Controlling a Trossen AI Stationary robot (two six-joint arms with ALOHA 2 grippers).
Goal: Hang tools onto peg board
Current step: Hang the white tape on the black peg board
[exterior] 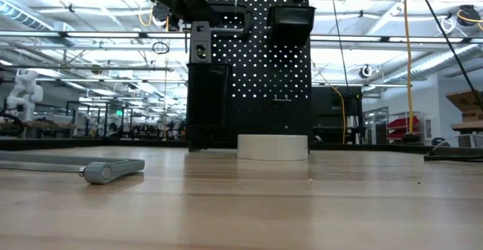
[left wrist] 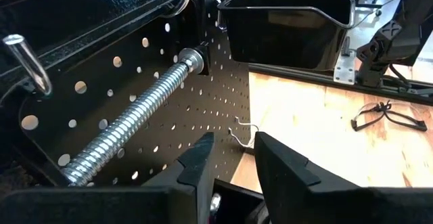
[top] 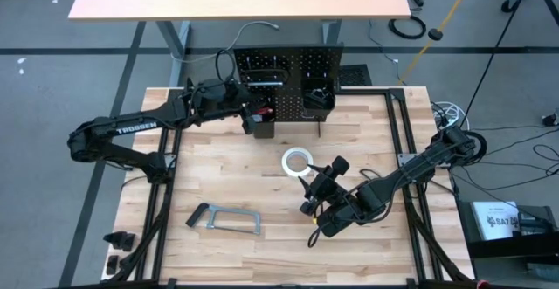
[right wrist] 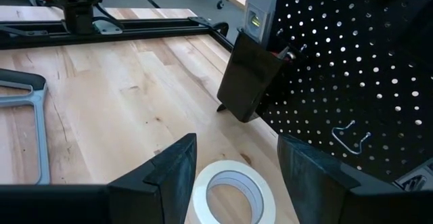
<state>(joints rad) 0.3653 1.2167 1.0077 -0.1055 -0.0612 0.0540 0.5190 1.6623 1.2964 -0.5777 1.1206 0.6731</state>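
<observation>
The black peg board (top: pixel 293 75) stands upright at the table's far edge. A dark C-clamp with a silver screw (left wrist: pixel 128 126) hangs high on the board's left part (exterior: pixel 226 16). My left gripper (left wrist: pixel 233 160) is open beside the screw, level with the board and holding nothing. A silver level (exterior: pixel 200 50) sticks up out of the left bin (right wrist: pixel 247 78). The white tape roll (top: pixel 297 161) lies flat on the table. My right gripper (right wrist: pixel 237 166) hovers open to the near right of the roll. The grey hacksaw (top: pixel 223 219) lies flat at the near left.
A second black bin (left wrist: pixel 291 21) hangs on the board's right part, and a bare wire hook (right wrist: pixel 348 137) sticks out low on the board. Bare tabletop (top: pixel 218 171) lies between the board and the hacksaw. A thin dark cable (left wrist: pixel 385 116) lies at the table's side.
</observation>
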